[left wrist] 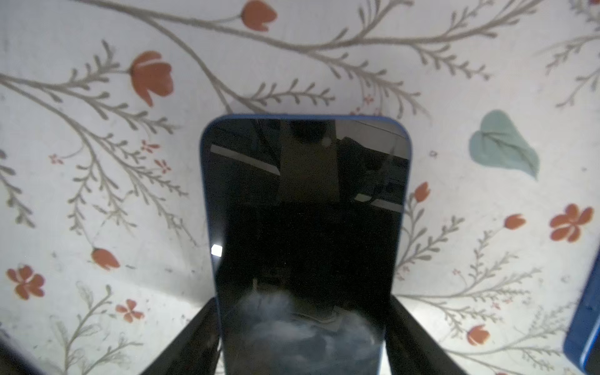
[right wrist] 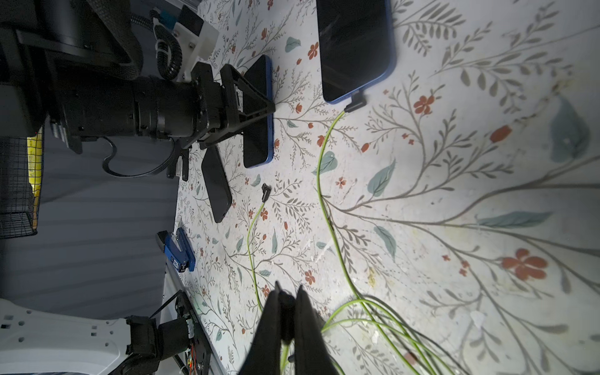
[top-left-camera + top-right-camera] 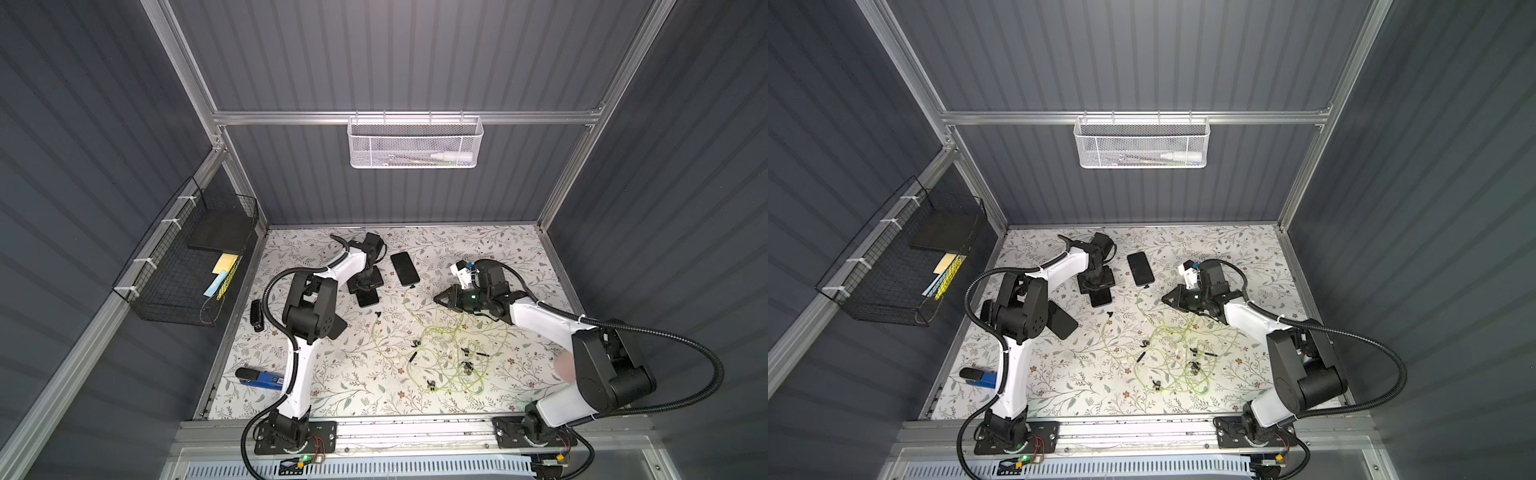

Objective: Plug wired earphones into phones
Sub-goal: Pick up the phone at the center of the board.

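Three phones (image 2: 354,48) (image 2: 256,152) (image 2: 216,185); earphones' (image 2: 356,102) number unclear

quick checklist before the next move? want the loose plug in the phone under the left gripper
1. Left gripper astride phone: ok.
2. Its jaws firm on phone: ok.
3. Right gripper shut: ok.
4. Right gripper pinching cord: cannot tell.
5. Loose plug in phone: not ok, it lies on the table nearby.
6. Far phone plugged in: ok.
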You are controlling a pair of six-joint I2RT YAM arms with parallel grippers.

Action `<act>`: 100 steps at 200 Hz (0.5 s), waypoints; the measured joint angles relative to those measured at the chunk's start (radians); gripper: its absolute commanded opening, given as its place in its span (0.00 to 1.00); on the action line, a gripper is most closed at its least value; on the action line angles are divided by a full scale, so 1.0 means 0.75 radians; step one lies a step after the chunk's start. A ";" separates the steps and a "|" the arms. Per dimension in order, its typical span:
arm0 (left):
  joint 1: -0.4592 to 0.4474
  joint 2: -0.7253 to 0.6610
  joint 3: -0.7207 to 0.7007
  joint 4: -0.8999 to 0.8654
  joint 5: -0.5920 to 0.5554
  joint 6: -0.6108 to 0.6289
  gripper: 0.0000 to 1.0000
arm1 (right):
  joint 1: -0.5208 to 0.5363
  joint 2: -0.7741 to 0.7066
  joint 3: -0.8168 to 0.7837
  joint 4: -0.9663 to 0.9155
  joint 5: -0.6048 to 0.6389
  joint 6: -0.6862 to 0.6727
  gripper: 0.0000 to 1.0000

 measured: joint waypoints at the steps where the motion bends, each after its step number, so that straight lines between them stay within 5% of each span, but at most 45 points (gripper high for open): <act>1: 0.000 -0.002 -0.003 0.003 0.001 -0.001 0.66 | 0.000 -0.001 0.000 -0.001 0.001 -0.001 0.00; 100: 0.031 -0.390 -0.351 0.322 0.407 -0.298 0.47 | 0.123 -0.033 0.017 0.020 0.069 -0.088 0.00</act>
